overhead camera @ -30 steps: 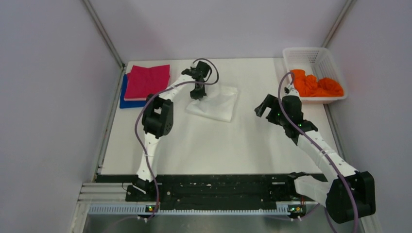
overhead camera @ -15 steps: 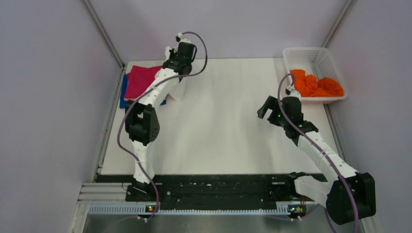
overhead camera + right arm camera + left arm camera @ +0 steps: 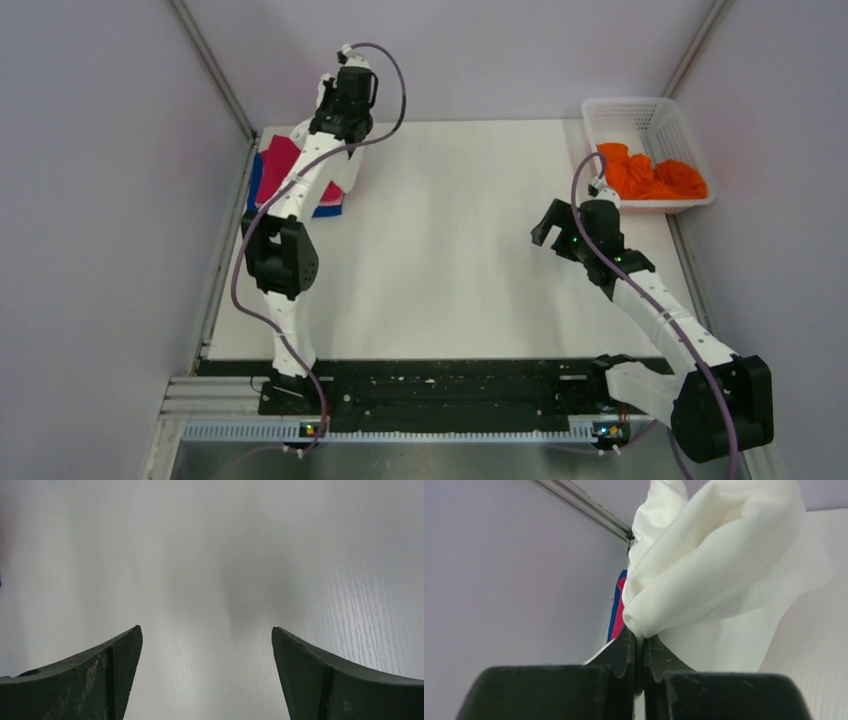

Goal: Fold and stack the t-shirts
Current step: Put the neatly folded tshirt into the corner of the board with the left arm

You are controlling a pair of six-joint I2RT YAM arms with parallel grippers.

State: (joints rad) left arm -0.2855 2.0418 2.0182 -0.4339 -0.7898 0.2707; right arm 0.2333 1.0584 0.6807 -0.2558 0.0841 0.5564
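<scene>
Left gripper [image 3: 639, 636] pinched on white shirt [image 3: 719, 565] at 11 o'clock over magenta shirt [image 3: 279, 160], right gripper [image 3: 206, 645] spread wide, empty, 3 o'clock, orange shirt [image 3: 652, 178] in basket [image 3: 640, 106]

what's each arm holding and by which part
Left jaws: shut on the white t-shirt, pinching a bunched fold of cloth. Right jaws: open, holding nothing.

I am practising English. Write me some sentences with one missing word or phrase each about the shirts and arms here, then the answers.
1. The left end effector is shut on the ___.
2. The orange shirt lies in the ___.
3. The jaws of the right end effector are ___.
4. The magenta shirt lies on the ___.
Missing: white shirt; basket; open; blue shirt.
</scene>
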